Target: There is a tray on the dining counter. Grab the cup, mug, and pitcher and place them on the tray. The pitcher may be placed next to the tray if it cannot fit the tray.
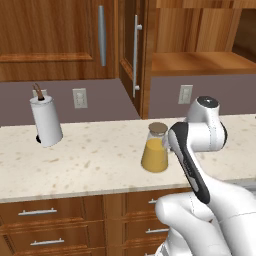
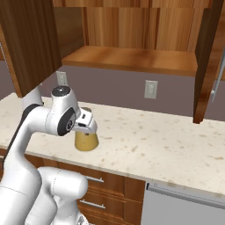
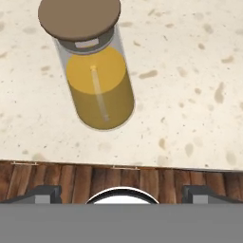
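Note:
The pitcher [image 1: 155, 152], a clear conical carafe of orange liquid with a round brown lid, stands upright on a narrow speckled counter [image 1: 90, 160] backed by a wall. In the right base view the pitcher [image 2: 86, 141] sits just below my hand. My gripper [image 3: 124, 193] hovers above it, toward the counter's front edge, looking down on the lid and the pitcher [image 3: 97, 80]. The fingertips [image 3: 45, 192] stand wide apart at the bottom of the hand view with nothing between them, so the gripper is open. The tray, cup, mug and dining counter are out of view.
A white paper towel roll [image 1: 46, 122] stands at the counter's left. Wooden cabinets hang overhead, with an open door [image 2: 206, 66] on the right. Drawers [image 1: 45, 212] sit under the counter's front edge.

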Tool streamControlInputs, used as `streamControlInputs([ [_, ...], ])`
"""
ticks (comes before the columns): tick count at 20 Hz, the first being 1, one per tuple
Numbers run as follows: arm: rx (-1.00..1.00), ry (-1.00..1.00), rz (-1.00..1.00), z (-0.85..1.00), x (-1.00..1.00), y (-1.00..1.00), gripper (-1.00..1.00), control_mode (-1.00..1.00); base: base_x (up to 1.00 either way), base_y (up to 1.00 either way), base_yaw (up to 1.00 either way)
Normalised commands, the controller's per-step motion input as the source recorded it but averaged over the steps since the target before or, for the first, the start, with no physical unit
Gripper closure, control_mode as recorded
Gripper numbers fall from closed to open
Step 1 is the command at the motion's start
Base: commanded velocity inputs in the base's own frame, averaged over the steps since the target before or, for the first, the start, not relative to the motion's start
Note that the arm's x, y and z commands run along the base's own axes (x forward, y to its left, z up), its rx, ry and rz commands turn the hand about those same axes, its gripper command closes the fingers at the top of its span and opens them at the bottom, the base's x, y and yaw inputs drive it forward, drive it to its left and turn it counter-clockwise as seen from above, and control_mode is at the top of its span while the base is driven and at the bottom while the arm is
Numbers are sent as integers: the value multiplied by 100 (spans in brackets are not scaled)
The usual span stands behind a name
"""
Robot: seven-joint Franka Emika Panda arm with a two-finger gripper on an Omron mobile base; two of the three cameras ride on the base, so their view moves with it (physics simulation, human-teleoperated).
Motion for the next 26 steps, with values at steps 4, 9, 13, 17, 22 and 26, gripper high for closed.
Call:
streamControlInputs([
  [4,0,-1,1,-21,26,1,-100,-100,0,0,0],
  [9,0,0,1,-9,39,2,-100,-100,0,0,0],
  [13,0,0,1,-1,34,7,-100,-100,0,0,0],
  [17,1,0,2,-2,26,7,-100,-100,0,0,0],
  [22,0,0,2,-12,22,6,-100,-100,0,0,0],
  [26,0,0,2,-17,16,5,-100,-100,0,0,0],
])
